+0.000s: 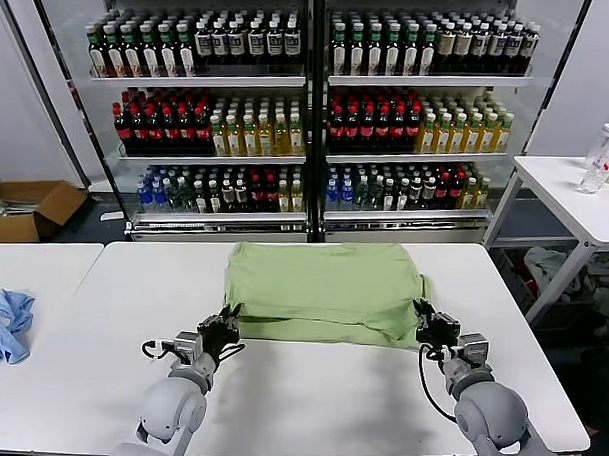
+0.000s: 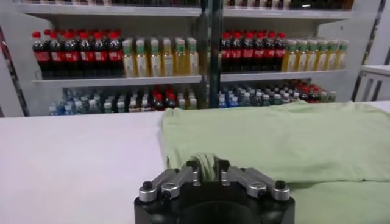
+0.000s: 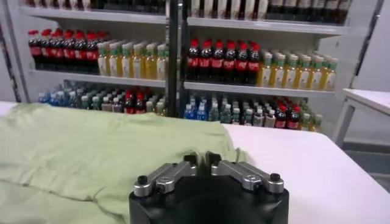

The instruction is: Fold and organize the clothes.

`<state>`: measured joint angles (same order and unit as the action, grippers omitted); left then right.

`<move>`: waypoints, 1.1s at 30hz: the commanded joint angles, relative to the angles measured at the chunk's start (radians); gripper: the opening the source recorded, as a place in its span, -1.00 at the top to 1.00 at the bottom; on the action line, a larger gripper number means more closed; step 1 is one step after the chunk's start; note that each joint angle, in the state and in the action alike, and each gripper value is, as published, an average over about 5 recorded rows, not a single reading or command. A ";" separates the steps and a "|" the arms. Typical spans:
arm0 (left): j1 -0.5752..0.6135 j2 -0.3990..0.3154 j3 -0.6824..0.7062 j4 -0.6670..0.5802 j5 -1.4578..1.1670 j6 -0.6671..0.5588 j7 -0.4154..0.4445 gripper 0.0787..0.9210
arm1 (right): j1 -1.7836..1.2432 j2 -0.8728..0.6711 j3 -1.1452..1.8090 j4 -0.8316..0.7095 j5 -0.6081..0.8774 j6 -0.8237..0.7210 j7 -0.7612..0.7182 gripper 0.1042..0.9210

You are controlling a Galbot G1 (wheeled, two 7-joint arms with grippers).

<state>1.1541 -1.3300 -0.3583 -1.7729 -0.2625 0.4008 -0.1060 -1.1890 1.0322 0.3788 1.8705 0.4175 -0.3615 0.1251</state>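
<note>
The clothes, a light sage-green T-shirt (image 1: 323, 284), lie folded into a flat rectangle at the middle back of the white table (image 1: 309, 398); no print shows. My left gripper (image 1: 224, 323) sits at the shirt's near left corner. In the left wrist view the left gripper (image 2: 206, 165) has a bunched fold of the T-shirt (image 2: 292, 140) between its opening fingers. My right gripper (image 1: 428, 317) is at the near right corner. In the right wrist view the right gripper (image 3: 203, 159) has its fingers nearly together on the edge of the T-shirt (image 3: 91, 152).
A light blue cloth (image 1: 1, 322) lies on the neighbouring table at the left. Glass-door coolers full of bottles (image 1: 309, 108) stand behind the table. A small white side table (image 1: 576, 197) with bottles (image 1: 602, 158) is at the right, a cardboard box (image 1: 25, 208) on the floor at the left.
</note>
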 commanded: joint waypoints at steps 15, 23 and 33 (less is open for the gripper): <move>0.022 0.017 -0.004 0.059 -0.082 0.079 -0.015 0.03 | -0.002 0.033 -0.001 -0.119 0.078 -0.171 0.082 -0.34; 0.050 0.023 -0.017 0.029 -0.184 0.093 0.031 0.56 | -0.023 0.011 0.003 -0.090 0.117 -0.147 0.054 0.24; 0.230 0.027 -0.072 -0.173 -0.229 0.098 0.041 0.97 | -0.191 -0.027 0.057 0.083 0.121 -0.103 0.020 0.90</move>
<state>1.2363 -1.3044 -0.3953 -1.7860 -0.4289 0.4859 -0.0748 -1.2671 1.0220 0.4081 1.8405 0.5267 -0.4737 0.1578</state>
